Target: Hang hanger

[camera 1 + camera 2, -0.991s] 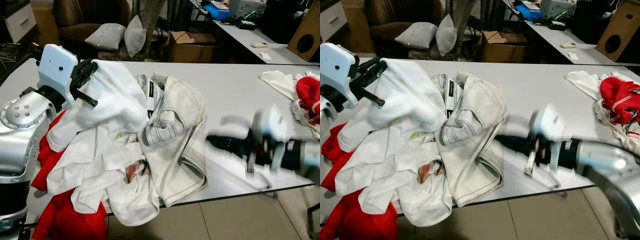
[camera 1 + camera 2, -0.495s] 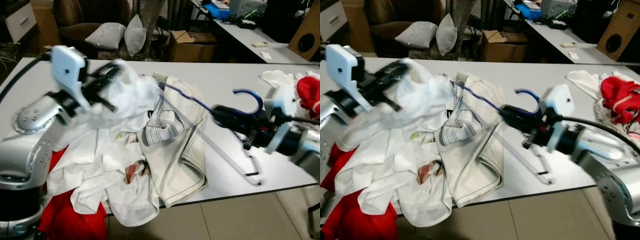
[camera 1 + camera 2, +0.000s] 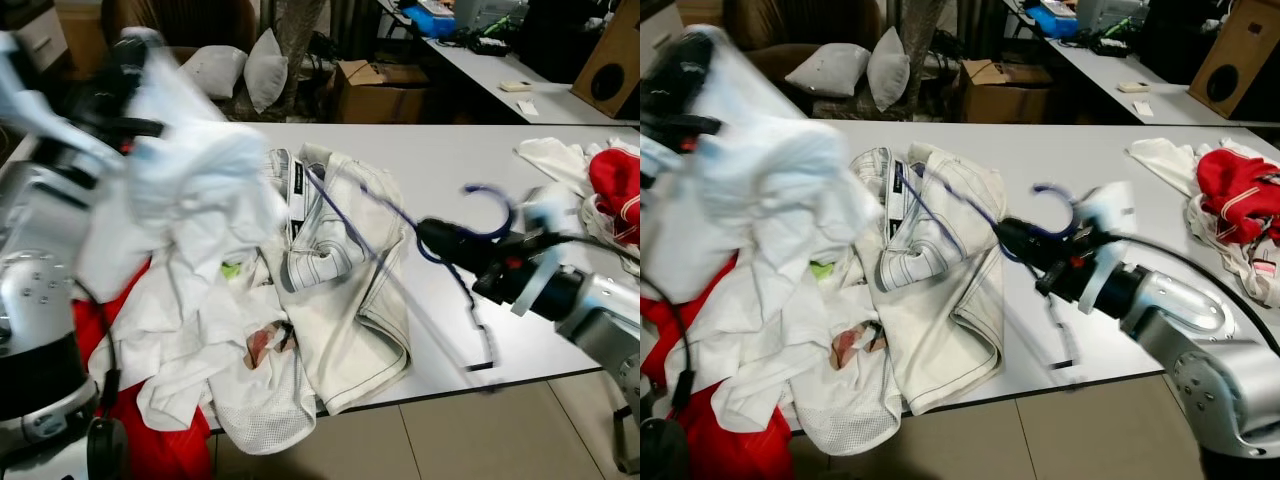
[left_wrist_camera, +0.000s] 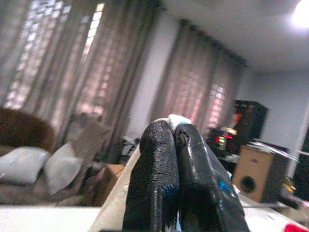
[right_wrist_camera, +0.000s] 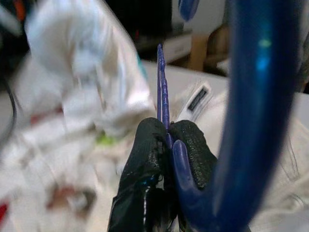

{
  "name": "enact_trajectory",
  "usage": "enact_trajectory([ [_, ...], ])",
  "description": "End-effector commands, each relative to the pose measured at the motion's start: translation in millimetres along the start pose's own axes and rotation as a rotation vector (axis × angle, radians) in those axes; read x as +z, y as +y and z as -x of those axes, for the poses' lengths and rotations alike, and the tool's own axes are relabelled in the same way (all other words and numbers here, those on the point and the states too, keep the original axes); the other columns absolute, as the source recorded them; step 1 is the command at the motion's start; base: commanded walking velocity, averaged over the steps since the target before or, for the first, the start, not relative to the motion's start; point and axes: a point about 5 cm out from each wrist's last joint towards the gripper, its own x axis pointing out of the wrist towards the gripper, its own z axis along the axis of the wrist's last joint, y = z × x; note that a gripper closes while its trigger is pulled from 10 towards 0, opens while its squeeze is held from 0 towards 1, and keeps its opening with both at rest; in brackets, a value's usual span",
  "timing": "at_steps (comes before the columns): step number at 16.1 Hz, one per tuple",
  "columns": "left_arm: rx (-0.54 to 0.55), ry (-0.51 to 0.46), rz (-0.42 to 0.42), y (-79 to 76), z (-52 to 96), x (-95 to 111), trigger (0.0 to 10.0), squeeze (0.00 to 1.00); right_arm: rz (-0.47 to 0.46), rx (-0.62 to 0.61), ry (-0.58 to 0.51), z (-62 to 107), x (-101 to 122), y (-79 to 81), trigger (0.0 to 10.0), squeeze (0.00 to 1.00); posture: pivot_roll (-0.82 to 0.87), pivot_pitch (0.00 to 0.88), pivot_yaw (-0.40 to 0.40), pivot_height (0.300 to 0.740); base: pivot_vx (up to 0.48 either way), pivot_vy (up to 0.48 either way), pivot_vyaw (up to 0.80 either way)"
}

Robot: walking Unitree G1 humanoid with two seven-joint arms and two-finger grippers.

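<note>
1. Hanger [image 3: 400,215] first: from the left eye you've got the blue one pinched in your right gripper [image 3: 432,238], held up over the white table [image 3: 470,160]. Its hook curls above the arm and one thin leg reaches toward the cream trousers [image 3: 345,270]. It's pretty blurred, so don't trust the outline too much. Your left gripper [image 3: 125,75] is raised high at the far left with a white shirt [image 3: 200,190] hanging from it, smeared by motion.
2. Right eye, same scene: more white clothes [image 3: 790,350] and something red [image 3: 730,440] spill over the near table edge. Another red and white heap [image 3: 1230,200] sits at the far right end. Grey cushions [image 3: 855,70] and a cardboard box [image 3: 1005,90] are behind the table.
3. Left wrist: your fingers [image 4: 154,179] are pressed together with a scrap of white fabric [image 4: 176,121] poking out at the tips. Curtains and a speaker sit in the background.
4. Right wrist: fingers [image 5: 145,183] are closed tight on the hanger's thin blue wire [image 5: 161,92], with the thick blue hook [image 5: 251,96] sweeping right past the lens.
</note>
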Motion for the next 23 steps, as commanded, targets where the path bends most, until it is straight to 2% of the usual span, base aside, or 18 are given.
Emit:
enact_trajectory([
  [1, -0.002, 0.009, 0.018, -1.3, 0.8, -1.4, 0.0, 0.00, -0.038, -0.070, -0.054, 8.6, 4.6, -12.8, 10.0, 0.00, 0.06, 0.000, -0.065, 0.740, 0.000, 0.000, 0.00],
  [2, -0.027, 0.050, 0.014, -4.9, 3.1, -6.9, 0.0, 0.00, -0.146, -0.008, -0.150, 12.7, 8.7, -10.5, 10.0, 0.00, 0.06, 0.000, -0.068, 0.740, 0.000, 0.000, 0.00],
  [3, -0.046, 0.072, 0.008, -7.7, 3.8, -10.1, 0.0, 0.00, -0.169, 0.031, -0.175, 14.4, 10.0, -7.8, 10.0, 0.00, 0.07, 0.000, -0.072, 0.740, 0.000, 0.000, 0.00],
  [4, -0.120, 0.165, -0.044, -16.9, 7.2, -22.1, 0.0, 0.00, -0.195, 0.129, -0.187, 18.0, 10.8, 1.4, 10.0, 0.00, 0.07, 0.000, -0.078, 0.740, 0.000, 0.000, 0.00],
  [5, -0.211, 0.228, -0.079, -26.4, 11.4, -30.2, 0.0, 0.00, -0.190, 0.155, -0.178, 18.6, 11.7, 5.2, 10.0, 0.00, 0.07, 0.000, -0.078, 0.740, 0.000, 0.000, 0.00],
  [6, -0.369, 0.322, -0.088, -43.5, 21.3, -42.2, 0.0, 0.00, -0.147, 0.145, -0.127, 16.9, 10.9, 6.0, 10.0, 0.00, 0.07, 0.000, -0.076, 0.740, 0.000, 0.000, 0.00],
  [7, -0.473, 0.400, -0.110, -54.2, 30.8, -50.9, 0.0, 0.00, -0.069, 0.152, -0.061, 14.9, 11.0, 6.8, 10.0, 0.00, 0.07, 0.000, -0.076, 0.740, 0.000, 0.000, 0.00],
  [9, -0.446, 0.425, -0.168, -52.4, 29.1, -54.4, 0.0, 0.00, -0.034, 0.230, 0.013, 17.0, 11.3, 13.3, 10.0, 0.00, 0.07, 0.000, -0.075, 0.740, 0.000, 0.000, 0.00],
  [10, -0.397, 0.398, -0.195, -47.7, 23.3, -50.5, 0.0, 0.00, -0.014, 0.259, 0.066, 19.2, 10.3, 15.8, 10.0, 0.00, 0.07, 0.000, -0.080, 0.740, 0.000, 0.000, 0.00],
  [12, -0.339, 0.351, -0.246, -41.0, 16.4, -41.4, 0.0, 0.00, -0.013, 0.277, 0.101, 23.9, 9.5, 16.5, 10.0, 0.00, 0.07, 0.000, -0.080, 0.740, 0.000, 0.000, 0.00],
  [15, -0.381, 0.342, -0.242, -45.2, 16.6, -38.6, 0.0, 0.00, -0.007, 0.236, 0.118, 24.4, 6.0, 11.0, 10.0, 0.00, 0.07, 0.000, -0.077, 0.740, 0.000, 0.000, 0.00],
  [16, -0.419, 0.348, -0.231, -50.2, 17.9, -39.5, 0.0, 0.00, -0.004, 0.211, 0.114, 20.3, 5.3, 8.1, 10.0, 0.00, 0.07, 0.000, -0.074, 0.740, 0.000, 0.000, 0.00],
  [17, -0.488, 0.371, -0.216, -59.2, 20.2, -43.3, 0.0, 0.00, -0.009, 0.215, 0.096, 9.1, 4.8, 8.2, 10.0, 0.00, 0.07, 0.000, -0.070, 0.740, 0.000, 0.000, 0.00],
  [19, -0.523, 0.384, -0.209, -66.0, 20.4, -47.4, 0.0, 0.00, -0.026, 0.259, 0.086, -2.9, 1.8, 11.6, 10.0, 0.00, 0.07, 0.000, -0.069, 0.740, 0.000, 0.000, 0.00],
  [21, -0.520, 0.381, -0.208, -69.1, 17.7, -49.5, 0.0, 0.00, -0.037, 0.277, 0.087, -10.2, -1.0, 11.9, 10.0, 0.00, 0.07, 0.000, -0.070, 0.740, 0.000, 0.000, 0.00],
  [22, -0.468, 0.360, -0.223, -66.7, 11.8, -49.7, 0.0, 0.00, -0.037, 0.294, 0.098, -16.7, -3.9, 12.3, 10.0, 0.00, 0.08, 0.000, -0.080, 0.740, 0.000, 0.000, 0.00],
  [23, -0.465, 0.355, -0.217, -66.7, 10.8, -48.2, 0.0, 0.00, -0.020, 0.272, 0.105, -21.2, -5.0, 10.1, 10.0, 0.00, 0.08, 0.000, -0.082, 0.740, 0.000, 0.000, 0.00],
])
